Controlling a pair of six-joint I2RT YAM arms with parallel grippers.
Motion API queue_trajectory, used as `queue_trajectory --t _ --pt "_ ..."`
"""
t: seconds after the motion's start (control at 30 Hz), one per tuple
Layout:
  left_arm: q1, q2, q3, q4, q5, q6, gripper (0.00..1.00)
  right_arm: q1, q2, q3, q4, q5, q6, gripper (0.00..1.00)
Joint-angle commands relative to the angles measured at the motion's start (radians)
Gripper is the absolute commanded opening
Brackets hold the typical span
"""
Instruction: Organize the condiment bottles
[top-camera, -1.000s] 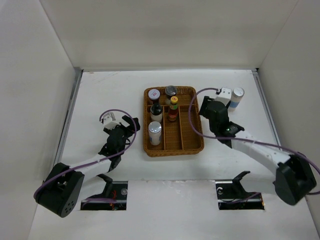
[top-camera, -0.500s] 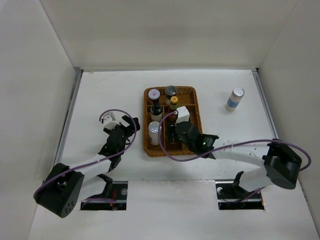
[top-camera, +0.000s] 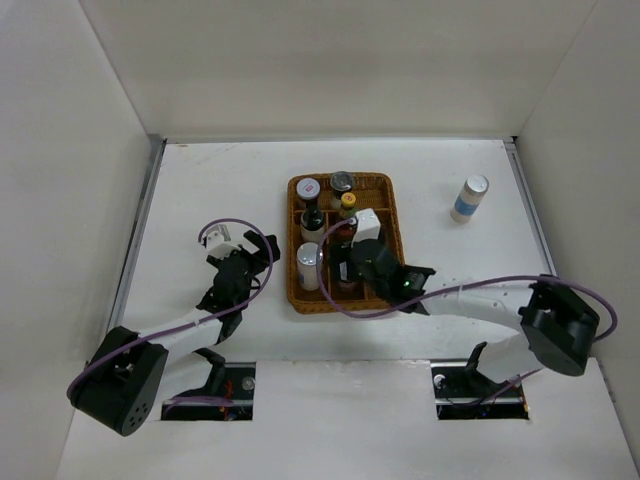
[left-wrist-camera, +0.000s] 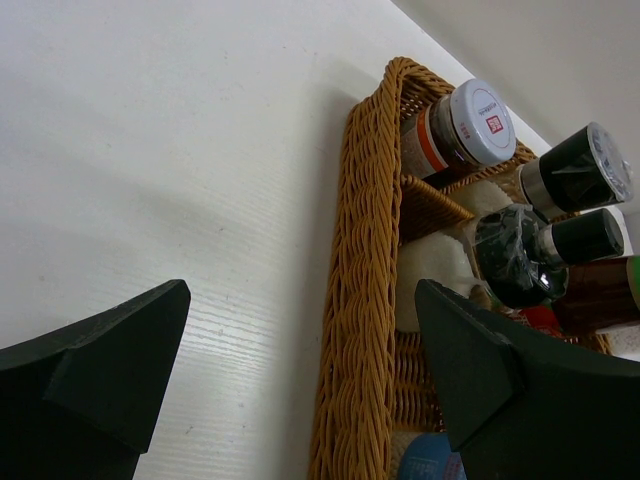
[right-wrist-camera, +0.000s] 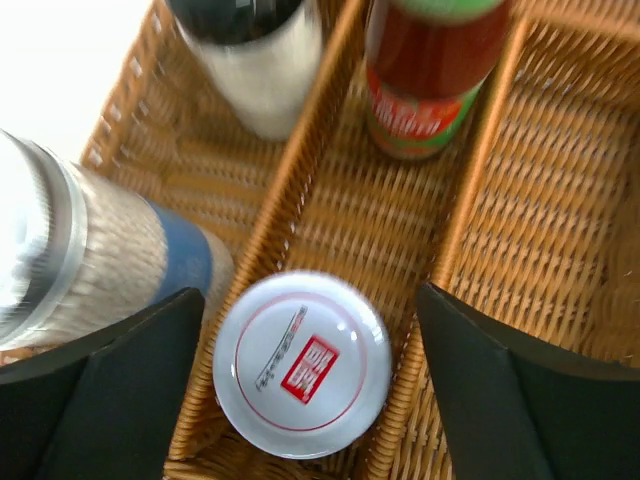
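The wicker tray (top-camera: 392, 235) holds several condiment bottles: a white-lidded jar (top-camera: 307, 187), a grey-lidded jar (top-camera: 343, 180), a dark black-capped bottle (top-camera: 312, 215), a red sauce bottle with a yellow cap (top-camera: 347, 203) and a silver-lidded shaker (top-camera: 309, 262). One white blue-labelled bottle (top-camera: 468, 198) stands on the table at the back right. My right gripper (top-camera: 343, 270) hangs over the tray's middle compartment. In the right wrist view it is open (right-wrist-camera: 310, 385), with a white-lidded jar (right-wrist-camera: 302, 363) standing between the jaws with gaps on both sides. My left gripper (top-camera: 262, 246) is open and empty beside the tray's left rim (left-wrist-camera: 365, 250).
The right wrist view shows the red sauce bottle (right-wrist-camera: 432, 80), the dark bottle (right-wrist-camera: 255, 60) and the blue-labelled shaker (right-wrist-camera: 90, 250) close around the jaws. The tray's right compartment (right-wrist-camera: 560, 200) holds nothing. White walls enclose the table on three sides.
My right arm swung from beside the white bottle at the back right to over the tray's middle compartment, then shifted slightly. The left arm has not moved.
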Motion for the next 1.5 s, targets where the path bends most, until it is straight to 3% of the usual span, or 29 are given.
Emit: queue_trajectory --t 0.0,0.17,0.27,0.4,0.53,0.63,1.0,1.07,1.13,1.27,1.47 --pt "-0.003 0.0 0.037 0.05 0.006 -0.006 0.99 -0.038 -0.128 0.06 0.091 0.022 -0.018 0.96" --pt "-0.005 -0.01 0.032 0.05 0.001 -0.006 0.99 -0.227 -0.31 0.016 0.103 0.127 -0.022 0.97" --pt "-0.011 -0.025 0.028 0.05 0.003 -0.006 0.99 -0.446 -0.356 -0.02 0.126 0.199 -0.023 0.97" --pt "-0.013 -0.014 0.028 0.05 0.006 -0.008 0.99 -0.72 -0.274 0.035 0.113 0.171 -0.057 1.0" --pt "-0.017 -0.02 0.026 0.05 0.0 -0.008 0.99 -0.845 -0.119 0.181 0.019 0.085 -0.109 1.0" --pt "-0.016 -0.005 0.031 0.05 0.006 -0.006 0.99 -0.89 -0.015 0.271 -0.05 0.072 -0.123 1.0" --pt "-0.016 0.012 0.04 0.051 0.003 -0.006 0.99 -0.963 0.145 0.318 -0.036 -0.037 -0.088 1.0" --pt "-0.01 0.018 0.041 0.053 0.01 -0.006 0.99 -0.968 0.165 0.327 -0.033 -0.046 -0.08 0.9" --pt "-0.01 0.01 0.038 0.053 0.011 -0.006 0.99 -0.969 0.174 0.339 -0.026 -0.044 -0.075 0.72" --pt "-0.006 0.018 0.041 0.054 0.009 -0.006 0.99 -0.96 0.109 0.304 0.071 -0.012 -0.081 0.51" --pt "-0.005 0.015 0.04 0.054 0.001 -0.005 0.99 -0.754 -0.034 0.276 0.218 0.038 -0.212 0.5"
